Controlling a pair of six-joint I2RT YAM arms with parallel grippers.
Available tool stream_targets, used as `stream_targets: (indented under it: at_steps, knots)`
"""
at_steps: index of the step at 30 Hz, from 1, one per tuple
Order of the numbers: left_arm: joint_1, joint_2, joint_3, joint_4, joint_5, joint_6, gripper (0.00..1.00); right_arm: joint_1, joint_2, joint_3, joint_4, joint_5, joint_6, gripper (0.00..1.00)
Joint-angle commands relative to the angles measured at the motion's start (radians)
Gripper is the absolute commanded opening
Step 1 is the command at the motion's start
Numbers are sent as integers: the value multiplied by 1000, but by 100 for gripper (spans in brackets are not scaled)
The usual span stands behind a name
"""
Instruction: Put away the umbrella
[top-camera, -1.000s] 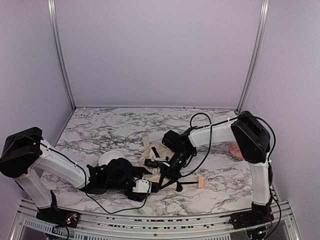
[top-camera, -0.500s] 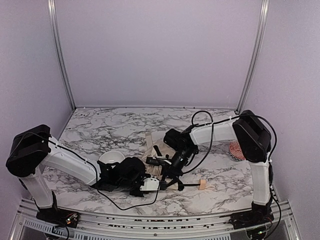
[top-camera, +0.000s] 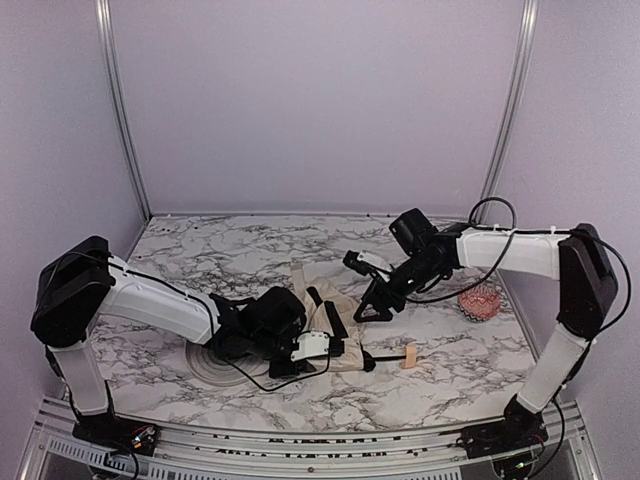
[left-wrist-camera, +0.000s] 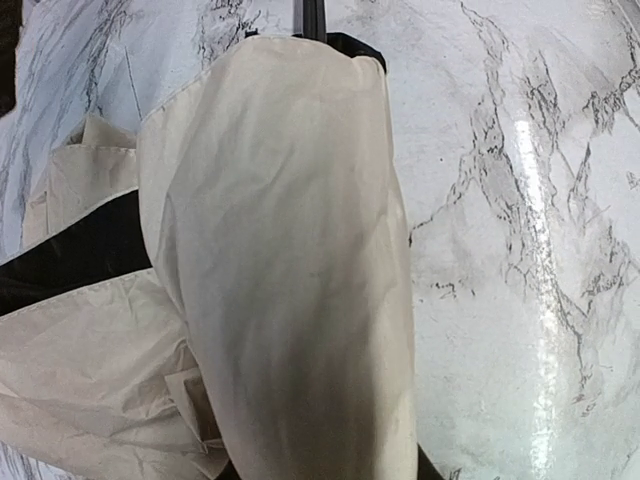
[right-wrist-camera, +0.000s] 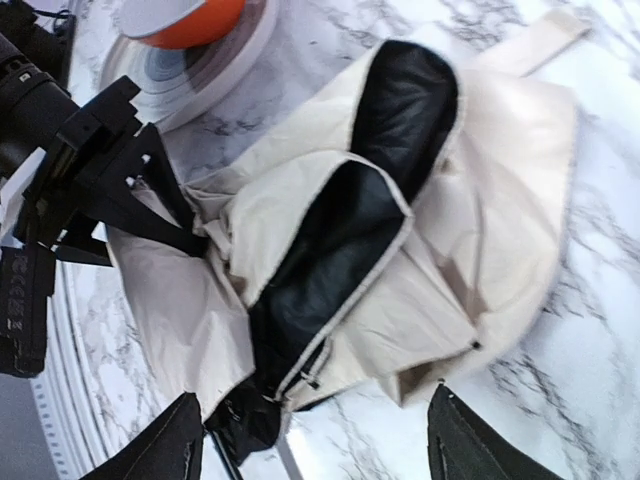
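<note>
The umbrella (top-camera: 318, 318) lies half-folded mid-table, cream outside with black lining, its thin shaft (top-camera: 385, 357) running right to the tan handle (top-camera: 408, 358). My left gripper (top-camera: 328, 348) is low at its near edge, shut on a fold of the cream fabric (left-wrist-camera: 290, 250) that fills the left wrist view and runs into the jaws (left-wrist-camera: 320, 472). My right gripper (top-camera: 372, 305) hangs above and to the right of the umbrella (right-wrist-camera: 480, 200). It is open (right-wrist-camera: 315, 445) and holds nothing.
A white bowl (top-camera: 205, 358) sits left of the umbrella beside my left forearm; its orange-red outside shows in the right wrist view. A pink patterned object (top-camera: 478, 300) rests at the right. Walls enclose three sides.
My left gripper shut on the umbrella's fabric. My right gripper let go, opened, and rose to the back right. The bowl is now hidden by my left arm in the top view.
</note>
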Motion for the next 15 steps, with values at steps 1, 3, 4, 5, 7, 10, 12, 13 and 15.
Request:
stream_targets:
  at_steps: [1,3,4,5,7,10,12,13,15]
  knots:
    - [57,86,5,-290,257,-75,8,6,-197,-117,200,196,102,74]
    - [109,116,41,-331,348,-102,8,26,-311,-223,323,240,64,74]
    - [133,132,62,-354,401,-113,9,45,-372,-283,403,257,22,75]
    - [152,147,84,-377,452,-119,9,77,-427,-345,465,281,-27,76]
    - [182,181,128,-425,536,-131,9,170,-525,-456,551,361,-147,80]
    - [198,220,184,-487,613,-123,9,318,-588,-565,621,430,-295,86]
    - [200,244,210,-523,623,-122,9,378,-572,-594,636,485,-341,88]
    - [201,256,222,-540,623,-126,9,398,-549,-590,632,513,-351,88]
    - [205,280,243,-566,618,-136,9,431,-481,-560,616,576,-349,89]
